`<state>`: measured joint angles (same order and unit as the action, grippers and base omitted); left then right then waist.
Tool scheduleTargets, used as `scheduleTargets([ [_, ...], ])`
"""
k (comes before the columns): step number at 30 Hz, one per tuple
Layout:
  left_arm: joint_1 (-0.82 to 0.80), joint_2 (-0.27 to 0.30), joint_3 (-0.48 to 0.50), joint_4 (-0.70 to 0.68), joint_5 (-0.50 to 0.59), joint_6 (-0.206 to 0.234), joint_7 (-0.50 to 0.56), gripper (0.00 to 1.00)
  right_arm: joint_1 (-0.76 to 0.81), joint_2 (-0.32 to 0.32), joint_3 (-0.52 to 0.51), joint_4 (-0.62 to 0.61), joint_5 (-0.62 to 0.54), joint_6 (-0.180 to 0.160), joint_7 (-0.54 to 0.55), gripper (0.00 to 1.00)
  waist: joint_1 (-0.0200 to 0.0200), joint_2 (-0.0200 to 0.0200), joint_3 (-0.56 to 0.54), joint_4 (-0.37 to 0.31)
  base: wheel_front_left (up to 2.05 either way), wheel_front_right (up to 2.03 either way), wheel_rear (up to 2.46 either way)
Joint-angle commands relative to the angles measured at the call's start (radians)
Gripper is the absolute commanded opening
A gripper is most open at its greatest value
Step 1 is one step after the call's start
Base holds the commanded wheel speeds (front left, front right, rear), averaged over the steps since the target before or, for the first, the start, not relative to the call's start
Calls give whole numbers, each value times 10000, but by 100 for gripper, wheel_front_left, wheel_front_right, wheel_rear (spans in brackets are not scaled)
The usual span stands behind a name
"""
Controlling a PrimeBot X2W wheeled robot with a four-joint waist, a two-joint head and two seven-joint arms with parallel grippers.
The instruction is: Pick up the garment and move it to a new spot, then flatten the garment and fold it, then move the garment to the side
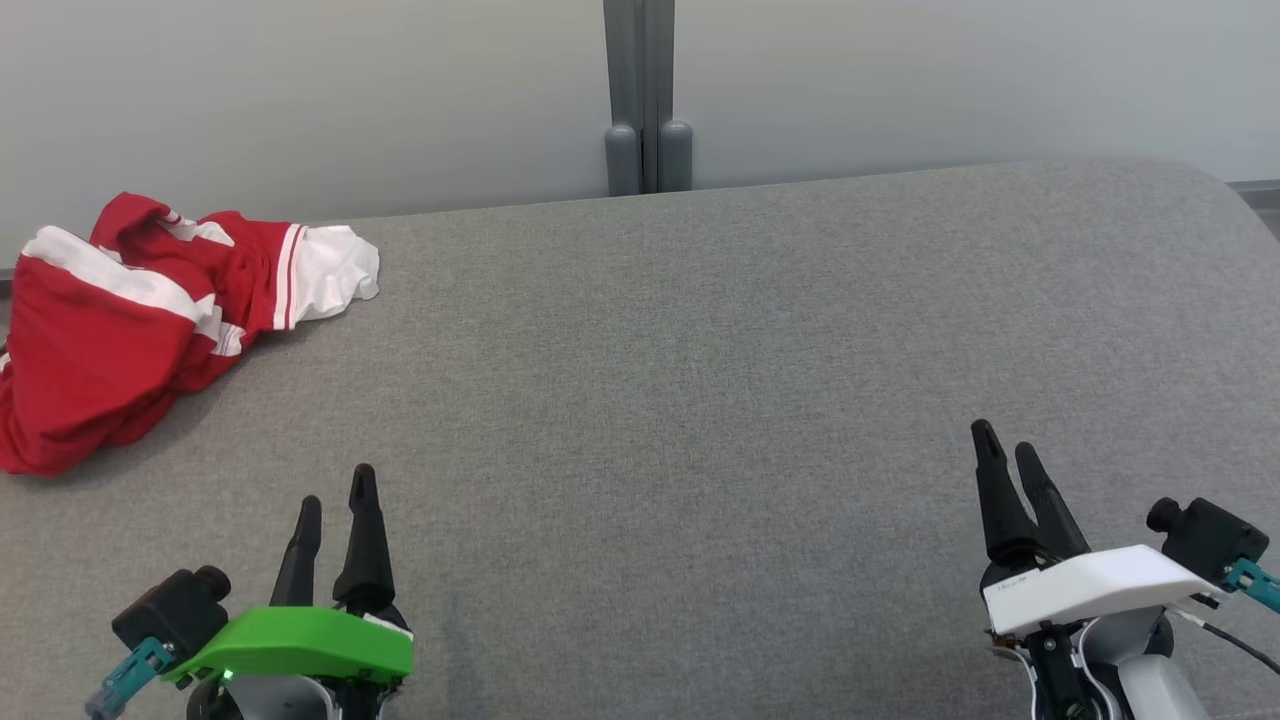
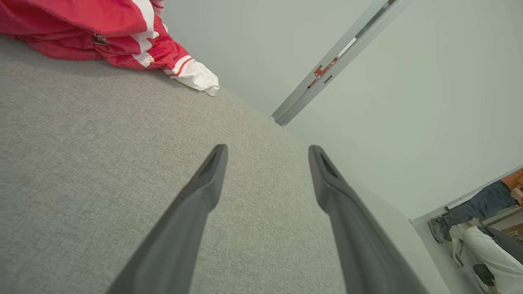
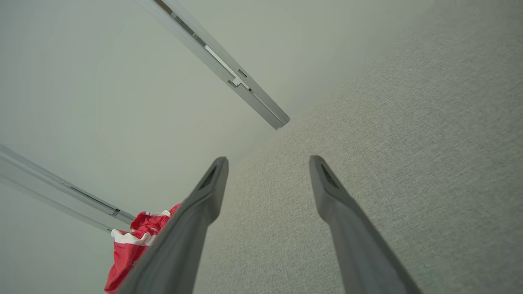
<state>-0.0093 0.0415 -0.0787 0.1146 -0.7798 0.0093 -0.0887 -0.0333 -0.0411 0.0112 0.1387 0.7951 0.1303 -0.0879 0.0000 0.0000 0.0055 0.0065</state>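
Nearest the robot, the left end effector (image 1: pixel 335 485), under its green housing, hovers over the lower left of the grey fabric-covered counter (image 1: pixel 700 400). Its two dark fingers are spread wide with nothing between them, as the left wrist view confirms. Across from it at the lower right, the right end effector (image 1: pixel 1005 436), under a white housing, is likewise spread wide and holds nothing, its fingers pointing up the head view. The two are well apart, with a broad stretch of bare grey cloth between and beyond them. Farther on, at the far left corner of the counter, lies the garment (image 1: pixel 110 330), a red piece with white stripes and a white cuff. It is crumpled in a heap and touches neither end effector. Its left part runs past the head view's edge. Behind the counter's far edge stands a pale wall (image 1: pixel 300 100) with a grey upright post (image 1: pixel 647 100) near the middle. In the left wrist view, a person's legs (image 2: pixel 478 204) show beyond the counter's end.
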Motion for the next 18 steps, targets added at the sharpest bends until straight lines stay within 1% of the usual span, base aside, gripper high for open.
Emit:
scheduleTargets([
  [1, 21, 72, -31, -183, 435, 78, -104, 100, -37, -57, 61, -166, -423, 3, -115, 100, 0, 0, 2, 0, 0, 0, 0],
  [5, 129, 76, -62, -220, 1003, 135, -225, 100, -39, -60, 161, -161, -1200, 3, -240, 100, 0, 0, 2, 6, 0, 0, 0],
  [18, 309, 106, -210, -13, 2511, 176, -584, 100, 12, -72, 375, 34, -2943, 4, -589, 100, 0, 0, -21, 44, 0, 0, 0],
])
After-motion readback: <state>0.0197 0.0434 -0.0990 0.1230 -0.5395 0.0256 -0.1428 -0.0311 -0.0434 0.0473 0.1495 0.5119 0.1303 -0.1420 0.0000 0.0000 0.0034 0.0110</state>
